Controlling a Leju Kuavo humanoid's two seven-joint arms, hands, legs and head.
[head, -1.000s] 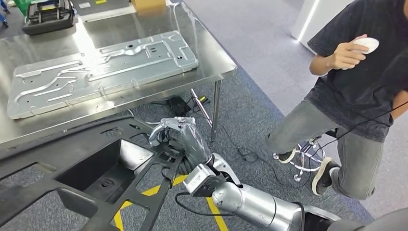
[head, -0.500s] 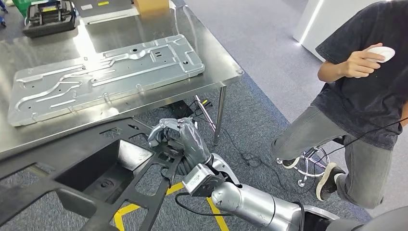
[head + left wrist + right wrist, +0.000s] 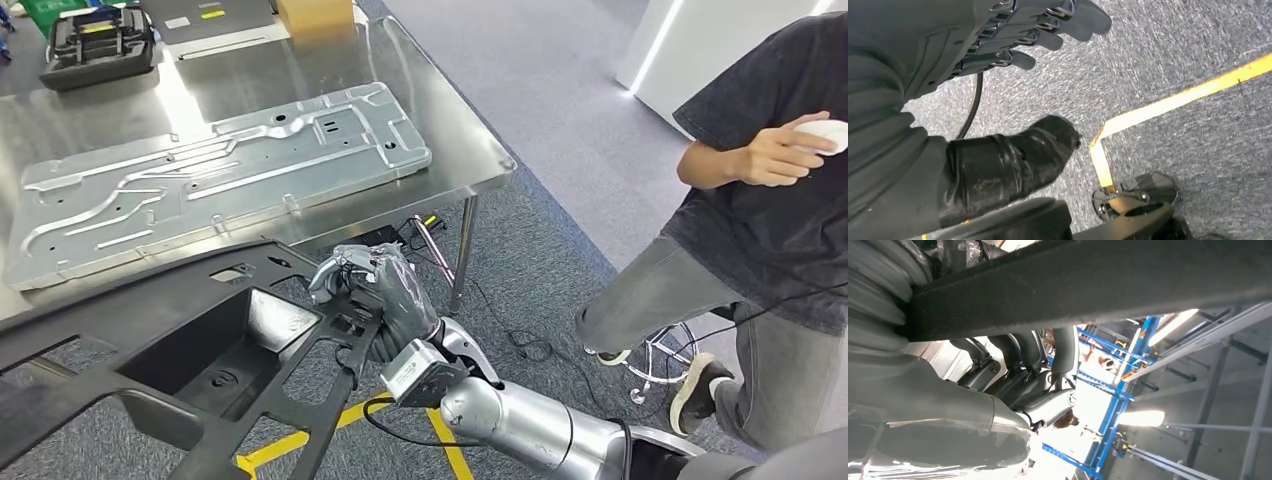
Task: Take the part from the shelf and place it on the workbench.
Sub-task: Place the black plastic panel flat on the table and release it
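Observation:
A large black plastic part (image 3: 200, 340), a frame with openings and a deep pocket, hangs in front of me below the near edge of the steel workbench (image 3: 250, 70). My right hand (image 3: 385, 295) grips its right edge, fingers curled over the rim. The right wrist view has the part's edge (image 3: 1088, 285) crossing close above the curled fingers (image 3: 1023, 355). My left hand (image 3: 1023, 95) hangs over the grey carpet with fingers and taped thumb apart, holding nothing.
A long stamped metal plate (image 3: 220, 165) covers much of the workbench, with a black case (image 3: 95, 40) and a cardboard box (image 3: 315, 12) at the back. A person (image 3: 780, 230) sits at the right on a stool (image 3: 660, 350). Yellow tape (image 3: 300, 440) marks the floor.
The background has shifted: workbench and person sit further right and lower, so the camera has moved. My right hand keeps the same grip on the black part.

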